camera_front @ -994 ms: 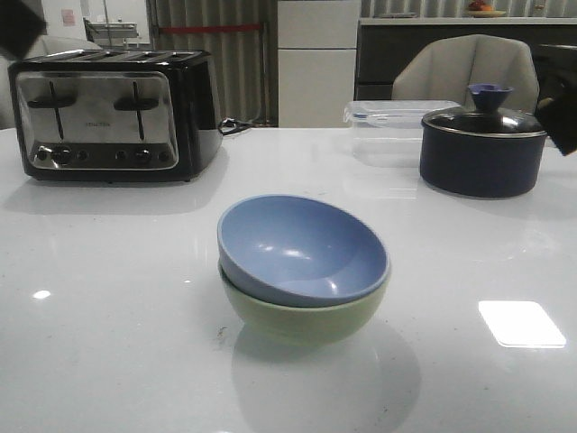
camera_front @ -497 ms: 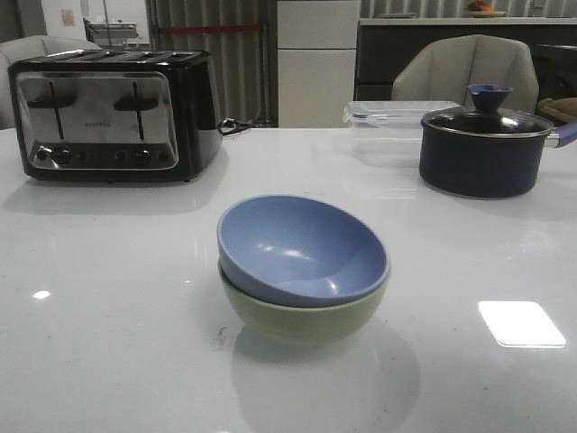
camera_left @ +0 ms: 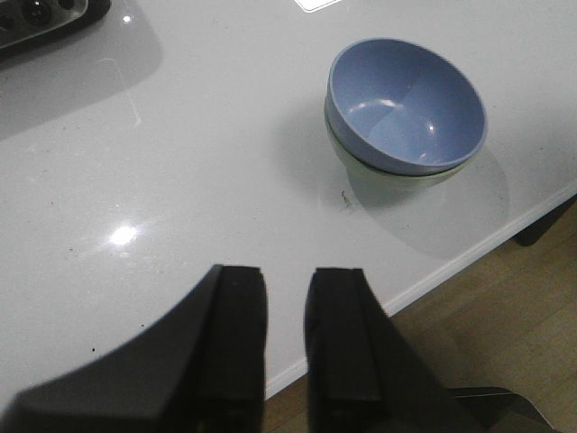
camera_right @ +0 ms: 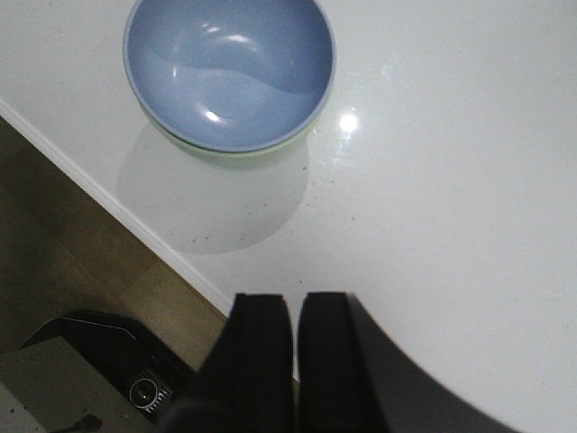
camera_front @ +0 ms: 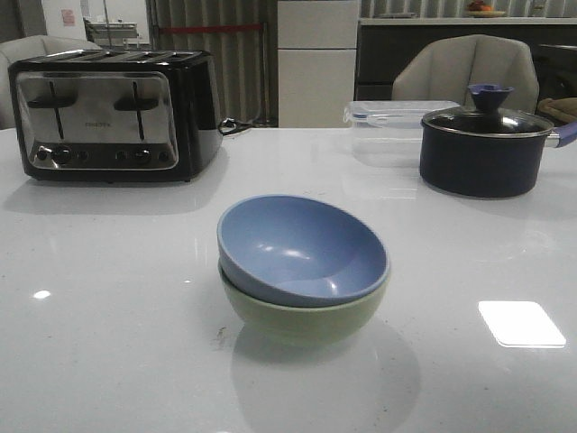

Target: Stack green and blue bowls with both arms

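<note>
Left end effector (camera_left: 287,338) empty, fingers nearly together with narrow gap, hanging over near bench (camera_front: 108,316) edge. Right end effector (camera_right: 295,347) empty too, fingers pressed almost flush, also over bench edge. We see neither arm in front view. Blue bowl (camera_front: 302,248) nested in green bowl (camera_front: 306,320), tilted slightly, mid-bench. From bowls: toaster (camera_front: 113,113) at 10 o'clock, black pot (camera_front: 482,149) at 2 o'clock, clear container (camera_front: 388,122) just beside pot.
</note>
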Motion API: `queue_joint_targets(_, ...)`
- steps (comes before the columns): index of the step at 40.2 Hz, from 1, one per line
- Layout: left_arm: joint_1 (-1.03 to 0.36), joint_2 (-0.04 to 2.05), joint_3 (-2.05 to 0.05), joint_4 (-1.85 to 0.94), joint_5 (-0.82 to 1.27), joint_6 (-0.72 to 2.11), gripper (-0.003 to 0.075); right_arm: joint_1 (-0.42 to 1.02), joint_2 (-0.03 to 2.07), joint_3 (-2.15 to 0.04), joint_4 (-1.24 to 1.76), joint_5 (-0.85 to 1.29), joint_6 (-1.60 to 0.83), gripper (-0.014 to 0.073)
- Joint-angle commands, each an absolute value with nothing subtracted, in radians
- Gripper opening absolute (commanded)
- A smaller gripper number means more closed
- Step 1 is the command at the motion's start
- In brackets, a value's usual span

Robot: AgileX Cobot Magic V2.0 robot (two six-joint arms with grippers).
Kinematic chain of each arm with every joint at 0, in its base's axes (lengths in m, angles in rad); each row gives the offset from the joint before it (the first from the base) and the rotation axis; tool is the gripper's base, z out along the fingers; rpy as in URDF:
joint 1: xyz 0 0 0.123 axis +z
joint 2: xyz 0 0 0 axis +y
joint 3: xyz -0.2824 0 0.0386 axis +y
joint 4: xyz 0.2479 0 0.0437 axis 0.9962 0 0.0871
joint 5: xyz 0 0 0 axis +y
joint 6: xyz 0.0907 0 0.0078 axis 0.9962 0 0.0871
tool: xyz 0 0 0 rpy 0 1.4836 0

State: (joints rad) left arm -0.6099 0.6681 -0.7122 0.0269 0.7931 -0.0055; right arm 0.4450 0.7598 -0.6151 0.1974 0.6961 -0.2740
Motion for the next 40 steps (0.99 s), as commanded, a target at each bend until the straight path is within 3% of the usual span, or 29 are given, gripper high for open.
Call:
queue_joint_targets(1, -0.615, 0.666, -0.738, 0.029, 0.717, -0.016, 0.0091, 0.442, 0.753, -0.643, 0.2, 0.633, -0.286, 0.0087)
queue_joint_targets(4, -0.615, 0.666, -0.738, 0.027, 0.722, -0.016, 0.0093, 0.442, 0.753, -0.643, 0.2, 0.633, -0.286, 0.005)
queue_joint_targets(28, -0.615, 0.654, -0.738, 0.027, 0.725, -0.016, 0.0093, 0.442, 0.753, -0.643, 0.2, 0.652, -0.286, 0.0052)
queue_joint_targets(35, -0.454, 0.576, -0.707, 0.032, 0.663, -0.016, 0.0093, 0.442, 0.753, -0.643, 0.2, 0.652, -0.286, 0.0052)
queue_joint_targets(40, -0.318, 0.475, -0.613, 0.032, 0.494, -0.016, 0.0093, 0.442, 0.753, -0.643, 0.2, 0.652, -0.286, 0.0052)
